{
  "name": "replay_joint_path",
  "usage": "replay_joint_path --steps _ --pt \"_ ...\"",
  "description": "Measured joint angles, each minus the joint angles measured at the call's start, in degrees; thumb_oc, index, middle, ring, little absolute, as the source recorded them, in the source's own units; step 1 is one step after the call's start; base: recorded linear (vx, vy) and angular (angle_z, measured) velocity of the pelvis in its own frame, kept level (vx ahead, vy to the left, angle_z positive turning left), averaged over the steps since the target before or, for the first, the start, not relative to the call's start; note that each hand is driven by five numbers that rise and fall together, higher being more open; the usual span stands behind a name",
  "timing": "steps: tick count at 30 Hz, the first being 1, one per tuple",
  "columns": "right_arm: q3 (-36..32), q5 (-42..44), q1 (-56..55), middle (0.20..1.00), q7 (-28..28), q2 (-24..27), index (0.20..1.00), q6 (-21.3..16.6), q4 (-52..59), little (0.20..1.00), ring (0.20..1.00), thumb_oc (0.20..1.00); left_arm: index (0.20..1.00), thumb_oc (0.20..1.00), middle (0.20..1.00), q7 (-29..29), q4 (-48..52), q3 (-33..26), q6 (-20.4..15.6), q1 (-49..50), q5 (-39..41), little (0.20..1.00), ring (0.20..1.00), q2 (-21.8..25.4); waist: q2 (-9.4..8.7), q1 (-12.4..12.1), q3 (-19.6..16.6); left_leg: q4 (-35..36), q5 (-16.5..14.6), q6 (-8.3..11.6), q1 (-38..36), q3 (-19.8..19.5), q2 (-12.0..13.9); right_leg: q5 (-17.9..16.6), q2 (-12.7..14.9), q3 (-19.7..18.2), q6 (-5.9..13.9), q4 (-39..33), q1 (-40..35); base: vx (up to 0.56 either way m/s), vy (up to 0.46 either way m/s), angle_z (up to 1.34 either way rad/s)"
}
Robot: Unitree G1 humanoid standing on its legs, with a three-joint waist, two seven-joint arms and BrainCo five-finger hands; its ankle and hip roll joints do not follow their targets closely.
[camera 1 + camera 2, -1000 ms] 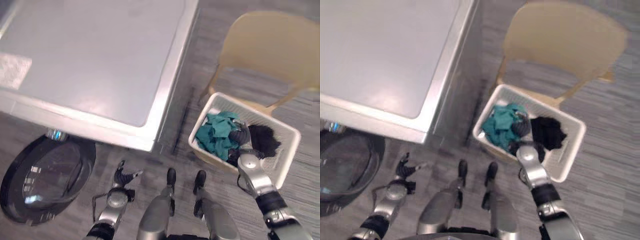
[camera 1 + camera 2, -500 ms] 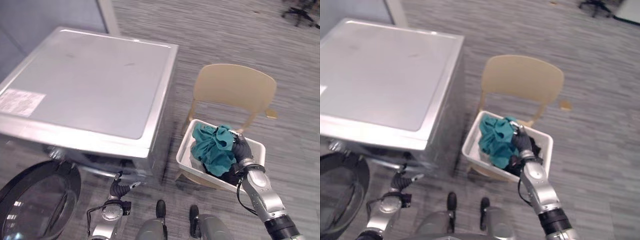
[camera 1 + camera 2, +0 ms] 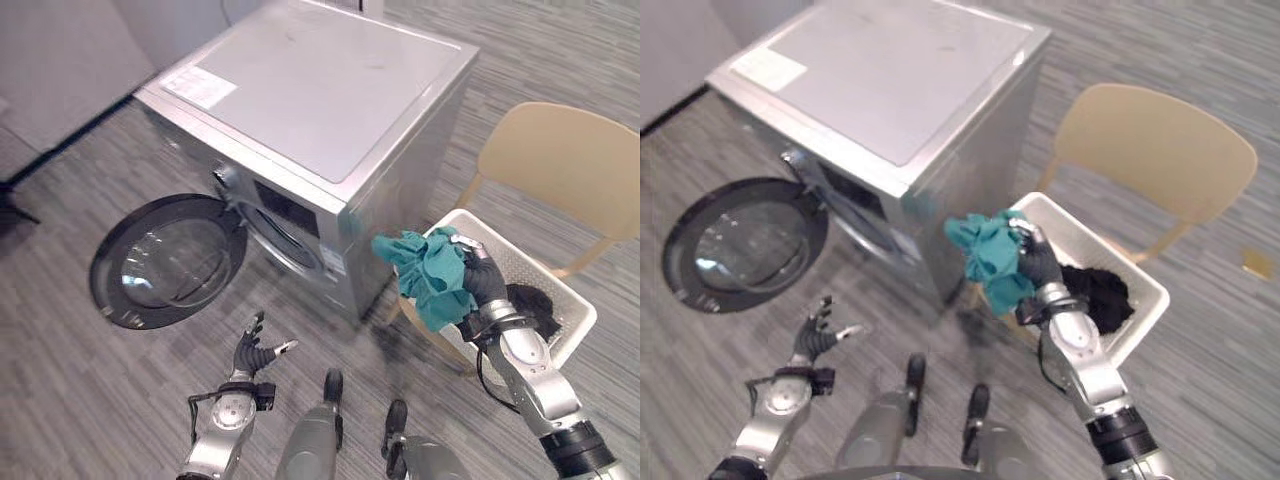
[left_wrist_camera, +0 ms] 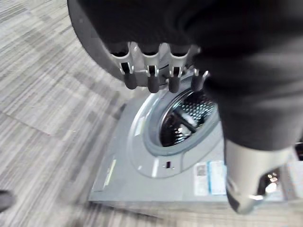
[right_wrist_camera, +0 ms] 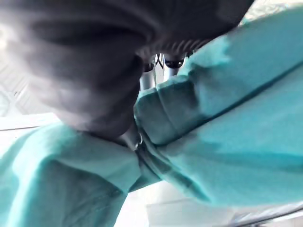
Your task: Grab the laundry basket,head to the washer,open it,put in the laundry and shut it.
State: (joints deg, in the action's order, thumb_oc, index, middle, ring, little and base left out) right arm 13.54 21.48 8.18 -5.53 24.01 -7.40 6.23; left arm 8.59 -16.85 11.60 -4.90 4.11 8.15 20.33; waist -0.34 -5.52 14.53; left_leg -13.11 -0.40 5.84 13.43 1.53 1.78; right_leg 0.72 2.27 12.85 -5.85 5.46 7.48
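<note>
A: The right hand (image 3: pixel 483 285) has its fingers curled tight round a teal garment (image 3: pixel 428 278), and it holds that bunch lifted above the near rim of the white laundry basket (image 3: pixel 560 295).

B: The right wrist view confirms it, teal cloth wrapped all about the fingers. A dark garment (image 3: pixel 528 300) lies down in the basket, which sits on the seat of the tan chair (image 3: pixel 570 165), just beside the washer (image 3: pixel 320 110).

A: The washer's round door (image 3: pixel 165 262) hangs wide open over the floor, and the drum (image 4: pixel 189 118) shows through the opening in the left wrist view.

B: The left hand (image 3: pixel 250 350) is low before the washer, fingers spread and straight, holding nothing.
</note>
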Motion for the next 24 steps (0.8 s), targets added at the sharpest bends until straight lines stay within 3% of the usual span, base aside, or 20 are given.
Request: replay_joint_path --steps 1,2,3,6,7,8,10,14,19,20,21,23,24 --pt "0.9 0.0 0.8 0.2 0.1 0.8 0.2 0.0 1.8 0.2 0.2 0.2 1.0 1.0 1.0 0.0 2.1 1.1 0.0 -0.9 -0.2 1.0 1.0 1.0 -0.18 1.8 0.1 -4.1 -2.5 0.12 -0.9 0.9 -0.3 -1.5 0.8 2.2 0.26 -2.2 -1.4 -0.02 0.065 1.02" --pt "1.1 0.0 1.7 0.2 1.1 1.4 0.2 -0.2 4.9 0.2 0.2 0.2 1.0 1.0 1.0 -0.5 5.4 2.2 -0.8 -3.5 -0.7 1.0 1.0 1.5 -0.74 3.4 -0.4 -4.4 -5.5 1.24 -5.5 3.0 0.1 -3.0 1.5 4.2 0.53 -4.1 -2.0 -0.01 0.1 1.06" --pt "1.7 0.0 3.0 0.2 1.3 1.5 0.2 -0.5 6.0 0.2 0.2 0.2 1.0 1.0 1.0 -0.5 7.0 3.2 -1.3 -4.7 -1.1 1.0 1.0 1.8 -0.54 3.8 -0.8 -1.8 -6.4 0.72 -8.6 4.7 1.2 -2.7 1.1 4.3 1.04 -4.8 -2.4 0.02 0.09 0.81" --pt "2.7 0.0 6.5 0.2 2.1 1.3 0.2 -1.7 6.7 0.2 0.2 0.2 1.0 1.0 1.0 -1.3 9.2 6.7 -2.8 -10.5 -3.1 1.0 1.0 1.6 1.48 6.0 -1.8 12.8 -4.8 -1.74 -17.4 5.4 2.7 -4.0 -1.0 6.2 3.46 -6.3 -2.5 0.04 0.102 0.37" --pt "3.8 0.0 7.7 0.2 2.3 1.3 0.2 -1.5 6.6 0.2 0.2 0.2 1.0 1.0 1.0 -1.3 9.3 8.7 -2.8 -12.1 -4.5 1.0 1.0 1.6 2.32 6.0 -2.1 15.9 -2.6 -2.9 -18.9 4.7 2.8 -4.7 -2.4 6.2 3.9 -6.5 -2.4 0.06 0.092 0.02" --pt "4.7 0.1 7.6 0.2 2.6 0.2 0.2 -1.5 6.5 0.2 0.2 0.2 1.0 1.0 1.0 -1.4 9.1 10.0 -2.7 -12.8 -5.1 1.0 1.0 2.0 1.35 5.6 -2.2 17.3 -1.7 -2.56 -19.9 5.1 2.9 -5.2 -2.2 6.0 3.99 -6.4 -2.4 0.03 0.097 0.01" --pt "9.8 0.7 8.0 0.2 3.6 -0.6 0.2 -1.3 6.4 0.2 0.2 0.2 1.0 1.0 1.0 -1.6 9.4 13.2 -2.6 -13.1 -7.4 1.0 1.0 2.1 -0.33 5.9 -3.4 17.5 -1.2 -3.48 -20.1 4.5 1.4 -5.9 -0.9 3.9 5.12 -6.0 -2.5 0.02 0.081 0.13" --pt "15.8 3.7 11.7 0.2 4.8 -3.4 0.2 -0.3 5.7 0.2 0.2 0.2 1.0 1.0 1.0 -1.0 10.2 14.9 -2.4 -14.9 -9.3 1.0 1.0 3.0 -1.08 5.1 -4.8 17.5 -0.4 -4.68 -20.0 4.4 -0.4 -6.8 0.6 2.0 6.16 -5.5 -1.8 -0.01 0.063 0.08" --pt "20.9 6.7 17.6 0.2 4.2 -8.6 0.2 0.2 0.3 0.2 0.2 0.2 1.0 1.0 1.0 0.7 8.5 19.7 -2.1 -21.1 -9.5 1.0 1.0 1.9 -1.41 4.4 -7.6 17.4 -0.3 -4.74 -20.7 4.5 -1.0 -8.6 0.6 1.5 6.26 -8.3 -3.6 0.0 0.053 -0.03" --pt "21.2 6.7 17.9 0.2 4.3 -9.0 0.2 0.2 -0.7 0.2 0.2 0.2 0.507 0.507 0.507 0.7 7.8 20.4 -2.2 -22.3 -9.6 0.507 0.507 1.7 -1.44 4.1 -8.2 17.5 -0.3 -4.74 -20.6 4.5 -1.0 -8.6 0.6 1.5 6.39 -8.6 -3.7 0.0 0.0 0.0" --pt "21.7 7.0 17.9 0.2 3.9 -9.9 0.2 0.2 -1.0 0.2 0.2 0.2 0.2 0.2 0.2 1.2 7.9 20.7 -2.2 -22.8 -9.6 0.2 0.2 0.8 -1.61 3.9 -8.7 17.5 -0.3 -4.74 -20.6 4.5 -1.0 -8.9 0.5 1.4 6.29 -9.1 -3.8 -0.01 0.038 -0.03" --pt "23.1 8.9 17.7 0.2 3.1 -10.3 0.2 0.2 -2.2 0.2 0.2 0.2 0.2 0.2 0.2 2.9 7.1 21.3 -2.1 -23.4 -9.6 0.2 0.2 -0.2 -1.63 3.9 -9.1 17.4 -0.3 -4.73 -20.7 4.5 -0.9 -9.1 0.3 1.4 6.18 -9.3 -4.0 0.0 0.045 -0.03" --pt "23.1 9.2 17.4 0.275 3.1 -10.5 0.275 0.2 -2.7 0.275 0.275 0.275 0.2 0.2 0.2 3.2 6.7 21.4 -2.1 -23.4 -9.6 0.2 0.2 0.0 -1.63 3.9 -9.1 17.4 -0.3 -4.72 -20.7 4.5 -0.9 -9.2 0.3 1.4 6.11 -9.4 -4.1 0.0 0.031 -0.01"
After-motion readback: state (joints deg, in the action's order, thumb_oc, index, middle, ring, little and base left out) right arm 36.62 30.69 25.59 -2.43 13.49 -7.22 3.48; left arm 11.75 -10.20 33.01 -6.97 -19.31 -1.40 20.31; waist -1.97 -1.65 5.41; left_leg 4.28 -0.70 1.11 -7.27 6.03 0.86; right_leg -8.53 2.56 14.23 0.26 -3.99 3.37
